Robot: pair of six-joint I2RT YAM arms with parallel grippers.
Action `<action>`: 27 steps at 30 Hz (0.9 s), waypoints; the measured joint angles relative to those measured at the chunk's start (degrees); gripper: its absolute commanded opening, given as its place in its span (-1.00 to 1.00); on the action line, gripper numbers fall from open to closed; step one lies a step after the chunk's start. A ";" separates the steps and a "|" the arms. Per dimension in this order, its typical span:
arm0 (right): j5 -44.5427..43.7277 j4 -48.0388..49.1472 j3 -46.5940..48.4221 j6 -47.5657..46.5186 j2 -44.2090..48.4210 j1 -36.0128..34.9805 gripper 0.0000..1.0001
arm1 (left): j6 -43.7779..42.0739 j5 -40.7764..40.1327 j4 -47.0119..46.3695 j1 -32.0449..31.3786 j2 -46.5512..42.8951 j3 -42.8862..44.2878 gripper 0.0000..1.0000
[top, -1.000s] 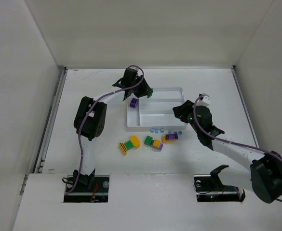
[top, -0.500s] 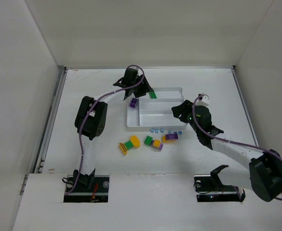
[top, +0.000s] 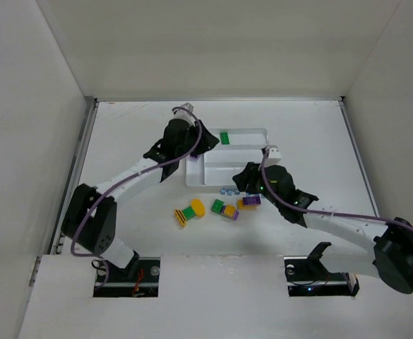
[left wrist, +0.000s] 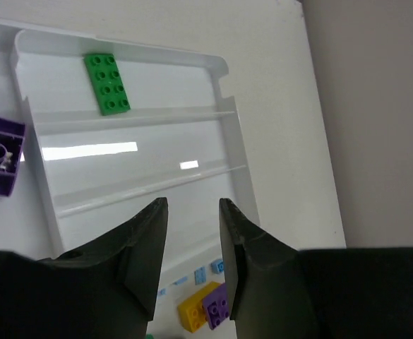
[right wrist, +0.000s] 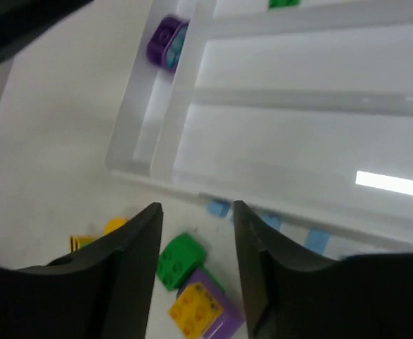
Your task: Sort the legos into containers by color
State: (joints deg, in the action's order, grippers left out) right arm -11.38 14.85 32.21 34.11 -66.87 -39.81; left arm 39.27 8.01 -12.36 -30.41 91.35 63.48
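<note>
Nearest the arm bases, on the white desk (top: 312, 127), lie a clump of yellow, green and striped plastic toy bricks (top: 189, 212), a joined green, yellow and purple brick piece (top: 225, 209) and a yellow-and-purple brick pair (top: 248, 201). Tiny light-blue bricks (top: 227, 191) sit just beyond them, beside the near wall of the white rectangular plastic tray (top: 262, 131). The right tool (right wrist: 195, 212) hovers over that wall, its jaws moderately apart and holding nothing. In its wrist view the joined piece lies just on the near side of the tips. The green end is closest and roughly under the gap, and the long axis slants back toward the tool's right. The right arm looks the nearer one for this piece. A short pull back and a descent should reach it, perhaps with a wrist turn to close across its narrow sides. Bare desk lies on the tool's near and left sides, but the tray wall and the blue bits crowd the far side. Farther off, to the tool's far left, a purple brick (right wrist: 165, 34) rests in the tray's narrow side section, and a flat green plate (left wrist: 107, 83) lies in the farthest long section; the two sections between show nothing. The left tool (left wrist: 192, 208) hangs above the tray's narrow end, jaws narrowly parted and empty, the purple brick to its left.
</note>
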 measured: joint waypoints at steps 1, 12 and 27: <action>-0.31 -1.64 0.00 -0.44 0.52 -2.64 0.18 | 0.15 -0.44 -1.66 -0.85 -3.28 -3.54 -0.36; -8.11 -19.41 0.39 -5.35 4.09 -22.84 0.48 | 1.03 -2.25 -2.84 -2.86 -22.40 -27.12 -0.22; -5.46 -26.40 9.77 -17.40 -10.25 -22.40 0.41 | 3.02 2.91 -0.31 0.92 -34.53 -29.59 -0.14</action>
State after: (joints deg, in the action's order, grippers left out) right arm -16.84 -11.55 41.98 16.71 -77.12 -62.22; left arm 42.28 10.92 -12.67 -29.50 56.82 33.89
